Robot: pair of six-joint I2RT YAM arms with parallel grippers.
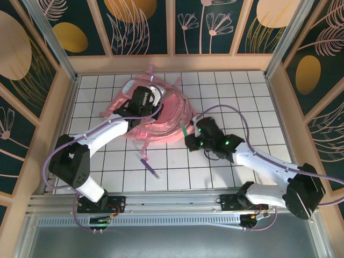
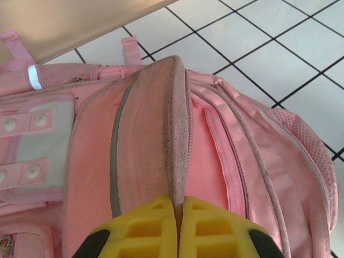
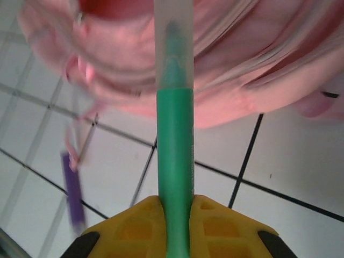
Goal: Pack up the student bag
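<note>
Both clamped, left hand (image 2: 177, 203) on student bag (image 2: 145, 134) ridge, right hand (image 3: 176, 201) beside, on marker (image 3: 174, 134)

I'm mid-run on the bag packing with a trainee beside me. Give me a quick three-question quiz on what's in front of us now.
1. True or false: the left gripper is shut on a raised fold of the student bag.
2. What is the right gripper holding? A) a green marker B) a ruler C) a notebook
3. Fill in: the purple pen lies loose on the tiled ___, apart from both grippers.

Key
1. True: the yellow fingers pinch the fabric ridge between them.
2. A: the marker sits clamped between the fingers, capped end pointing towards the bag.
3. table
</note>
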